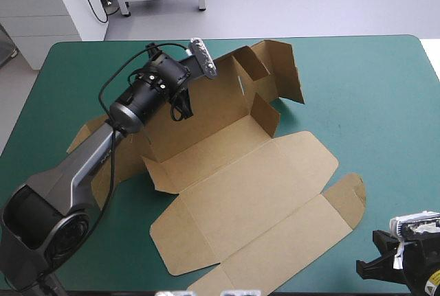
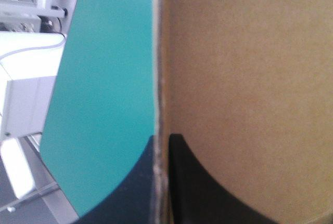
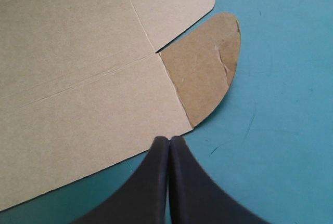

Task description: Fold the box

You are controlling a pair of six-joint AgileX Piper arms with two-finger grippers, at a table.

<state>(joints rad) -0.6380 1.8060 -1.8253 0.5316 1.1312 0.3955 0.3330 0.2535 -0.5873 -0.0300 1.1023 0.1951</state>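
I see the brown box (image 1: 240, 193) spread across the middle of the high frame, partly folded; its broad flat panels (image 1: 261, 207) lie toward the lower centre, and in the right wrist view (image 3: 78, 78) their crease lines show plainly. A long wall (image 1: 206, 114) stands raised toward the upper centre, with a short side flap (image 1: 265, 114) upright at its right end and more folded board rising behind it toward the upper right; a rounded tab (image 1: 352, 198) lies flat at the sheet's right-hand corner, creased near its tip (image 3: 205, 73). Another flap (image 1: 84, 134) shows at the left of the frame, beyond my left arm.

My left gripper (image 1: 184, 107) sits at the raised wall in the upper left of centre; in its own view the gripper (image 2: 162, 141) is clamped on the box's edge, one black finger on the board's face (image 2: 197, 187), the other on the far side over the teal-green cover (image 2: 99, 104).

My right gripper (image 1: 377, 263) waits at the lower right corner of the high frame, apart from the box; its fingers (image 3: 169, 141) are pressed together in a point, holding nothing, just beside the flat panel's near edge and near the tab. A white tag (image 1: 414, 224) sits on that wrist; its print is too small for me to read. The cover (image 1: 371, 104) lies bare around the sheet.
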